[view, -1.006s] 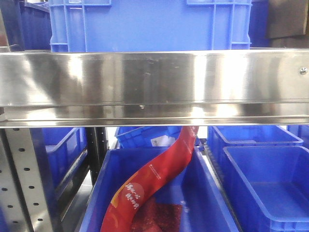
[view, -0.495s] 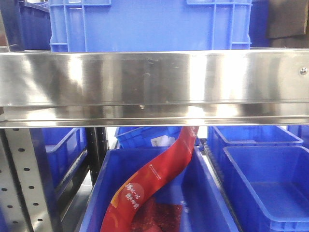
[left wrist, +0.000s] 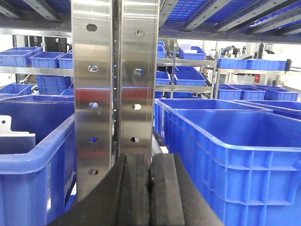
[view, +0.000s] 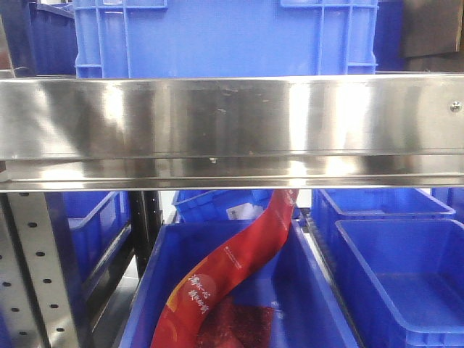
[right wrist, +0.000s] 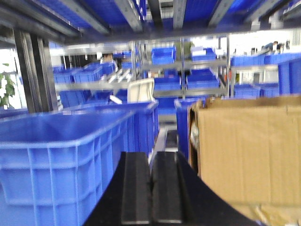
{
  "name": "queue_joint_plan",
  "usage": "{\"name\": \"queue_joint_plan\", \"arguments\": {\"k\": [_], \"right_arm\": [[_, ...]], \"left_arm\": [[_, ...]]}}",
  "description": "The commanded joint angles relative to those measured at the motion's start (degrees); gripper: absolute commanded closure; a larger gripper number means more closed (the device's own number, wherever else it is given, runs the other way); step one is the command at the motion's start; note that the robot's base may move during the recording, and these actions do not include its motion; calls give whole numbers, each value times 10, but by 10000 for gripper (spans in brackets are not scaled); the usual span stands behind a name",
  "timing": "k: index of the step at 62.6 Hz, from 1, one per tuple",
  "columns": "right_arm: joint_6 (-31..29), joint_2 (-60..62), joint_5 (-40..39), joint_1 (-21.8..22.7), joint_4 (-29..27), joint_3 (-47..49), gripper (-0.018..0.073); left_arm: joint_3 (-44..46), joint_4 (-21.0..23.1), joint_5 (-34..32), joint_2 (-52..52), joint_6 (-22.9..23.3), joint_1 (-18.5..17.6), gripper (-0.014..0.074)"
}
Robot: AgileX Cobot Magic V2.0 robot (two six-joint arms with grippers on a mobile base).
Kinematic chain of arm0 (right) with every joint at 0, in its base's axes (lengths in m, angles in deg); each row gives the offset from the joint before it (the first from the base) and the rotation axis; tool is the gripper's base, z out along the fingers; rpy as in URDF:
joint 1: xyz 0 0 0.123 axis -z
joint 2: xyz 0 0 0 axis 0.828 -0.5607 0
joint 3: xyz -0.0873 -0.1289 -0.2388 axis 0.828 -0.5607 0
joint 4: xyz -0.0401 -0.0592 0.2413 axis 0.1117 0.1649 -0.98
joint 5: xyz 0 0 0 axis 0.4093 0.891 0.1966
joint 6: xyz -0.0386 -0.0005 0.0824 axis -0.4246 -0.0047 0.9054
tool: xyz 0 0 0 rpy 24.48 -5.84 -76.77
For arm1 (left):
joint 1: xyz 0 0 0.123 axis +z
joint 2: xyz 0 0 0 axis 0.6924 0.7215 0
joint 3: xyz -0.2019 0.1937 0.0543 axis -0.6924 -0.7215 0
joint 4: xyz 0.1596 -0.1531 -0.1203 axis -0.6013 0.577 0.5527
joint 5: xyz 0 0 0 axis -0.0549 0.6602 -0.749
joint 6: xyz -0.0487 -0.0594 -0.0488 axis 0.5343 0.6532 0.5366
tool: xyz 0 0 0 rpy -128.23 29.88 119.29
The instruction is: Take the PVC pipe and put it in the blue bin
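Observation:
The PVC pipe is out of view in every frame. My left gripper (left wrist: 150, 162) is shut with nothing between its black fingers; it points at a steel shelf upright (left wrist: 114, 89) between two blue bins. My right gripper (right wrist: 151, 160) is shut and empty; it points down a gap between a blue bin (right wrist: 61, 155) on the left and a cardboard box (right wrist: 244, 150) on the right. Neither gripper shows in the front view. That view has a blue bin (view: 406, 268) at lower right that shows nothing inside.
A wide steel shelf beam (view: 232, 130) crosses the front view, with a blue crate (view: 225, 36) on top. Below, a blue bin (view: 319, 304) holds a red printed bag (view: 232, 268). Blue bins (left wrist: 225, 155) flank the left gripper; more shelving stands behind.

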Motion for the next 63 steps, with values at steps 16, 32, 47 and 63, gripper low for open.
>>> {"name": "queue_joint_plan", "arguments": {"k": [16, 32, 47, 63], "right_arm": [[-2, 34, 71, 4, 56, -31, 727], [-2, 162, 16, 5, 56, -152, 727], [-2, 253, -35, 49, 56, -268, 727], [-2, 257, 23, 57, 35, -268, 727]], "left_arm": [[0, -1, -8, -3, -2, 4, 707], [0, -1, -8, -3, -2, 4, 707], [0, -1, -8, -3, -2, 4, 707], [0, -1, -9, -3, -2, 4, 707]]}}
